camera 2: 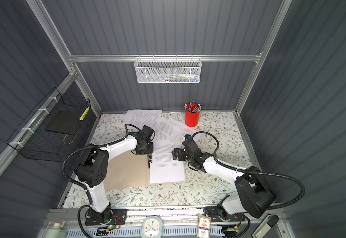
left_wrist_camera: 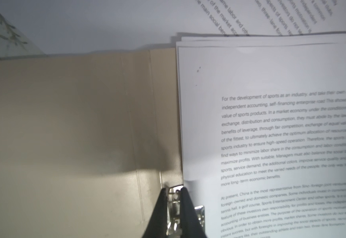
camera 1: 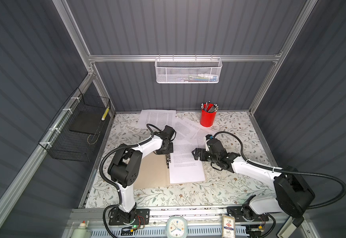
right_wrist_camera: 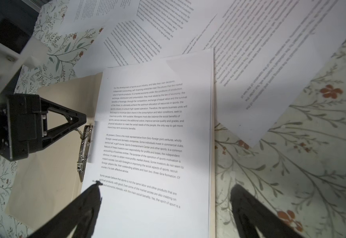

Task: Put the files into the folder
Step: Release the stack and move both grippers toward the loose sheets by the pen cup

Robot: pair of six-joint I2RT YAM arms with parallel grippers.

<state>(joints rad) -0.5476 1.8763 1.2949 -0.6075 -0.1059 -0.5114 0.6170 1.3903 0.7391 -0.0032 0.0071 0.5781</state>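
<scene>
The tan folder (camera 1: pixel 149 173) (camera 2: pixel 124 171) lies open on the table. A stack of printed files (camera 1: pixel 186 167) (camera 2: pixel 166 167) (right_wrist_camera: pixel 157 216) rests on its right half. My left gripper (camera 1: pixel 167 154) (left_wrist_camera: pixel 173 188) points down at the spine, shut on the metal clip (left_wrist_camera: pixel 175 206) (right_wrist_camera: pixel 84 148). My right gripper (camera 1: pixel 194 155) (right_wrist_camera: pixel 166 185) hovers open over the stack's right part with nothing between its fingers. More loose files (camera 1: pixel 157 118) (right_wrist_camera: pixel 271 61) lie spread on the table behind the folder.
A red pen cup (camera 1: pixel 208 118) stands at the back right near the loose sheets. A black wire basket (camera 1: pixel 75 134) hangs on the left wall and a white mesh basket (camera 1: pixel 188 70) on the back rail. A clock (camera 1: pixel 176 226) and a card box (camera 1: pixel 228 225) sit at the front edge.
</scene>
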